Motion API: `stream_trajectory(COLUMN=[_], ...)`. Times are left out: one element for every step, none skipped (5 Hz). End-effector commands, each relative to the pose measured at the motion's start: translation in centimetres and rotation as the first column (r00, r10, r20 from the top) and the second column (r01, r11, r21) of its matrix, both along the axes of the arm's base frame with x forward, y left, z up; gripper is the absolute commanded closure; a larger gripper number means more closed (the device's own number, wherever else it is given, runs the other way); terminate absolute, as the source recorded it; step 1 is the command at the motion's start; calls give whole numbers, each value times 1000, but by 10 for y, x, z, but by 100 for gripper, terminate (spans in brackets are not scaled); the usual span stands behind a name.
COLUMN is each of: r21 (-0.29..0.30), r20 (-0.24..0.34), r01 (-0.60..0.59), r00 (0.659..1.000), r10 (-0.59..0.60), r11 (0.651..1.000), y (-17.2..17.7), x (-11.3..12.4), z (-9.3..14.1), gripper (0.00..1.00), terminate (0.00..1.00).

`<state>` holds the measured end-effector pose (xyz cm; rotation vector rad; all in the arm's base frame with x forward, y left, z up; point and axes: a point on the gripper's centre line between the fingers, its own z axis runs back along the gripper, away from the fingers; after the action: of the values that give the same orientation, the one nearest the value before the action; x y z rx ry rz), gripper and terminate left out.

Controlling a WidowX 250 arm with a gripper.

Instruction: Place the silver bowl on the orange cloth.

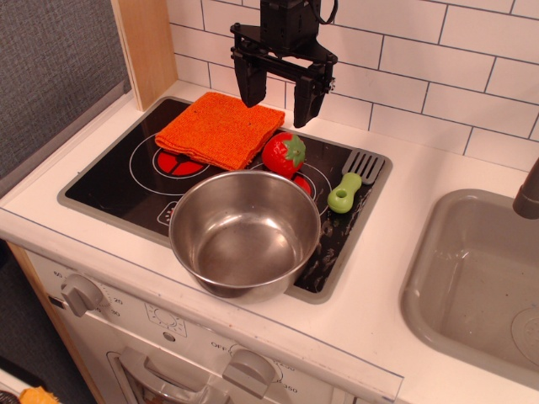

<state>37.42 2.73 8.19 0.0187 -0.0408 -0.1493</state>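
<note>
The silver bowl [245,233] stands upright and empty on the front right of the black toy stovetop [118,181], overhanging its front edge a little. The orange cloth [220,129] lies folded flat on the back left burner. My gripper [279,105] hangs open and empty above the back of the stove, just right of the cloth's far corner and well behind the bowl. It touches nothing.
A red toy strawberry [285,154] sits between the cloth and the bowl. A green-handled grey fork [354,181] lies at the stove's right. A grey sink [480,278] is at the right, a tiled wall behind, a wooden post [147,46] at back left.
</note>
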Motion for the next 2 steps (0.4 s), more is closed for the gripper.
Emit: stream_trajectory(r21=[0, -15], r20=[0, 40], r01=[0, -14], r00=[1000, 999], r10=[0, 15], r11=[1000, 1000], y=[0, 7], x=[0, -25], z=[0, 9], gripper=[0, 0], terminate=[0, 0])
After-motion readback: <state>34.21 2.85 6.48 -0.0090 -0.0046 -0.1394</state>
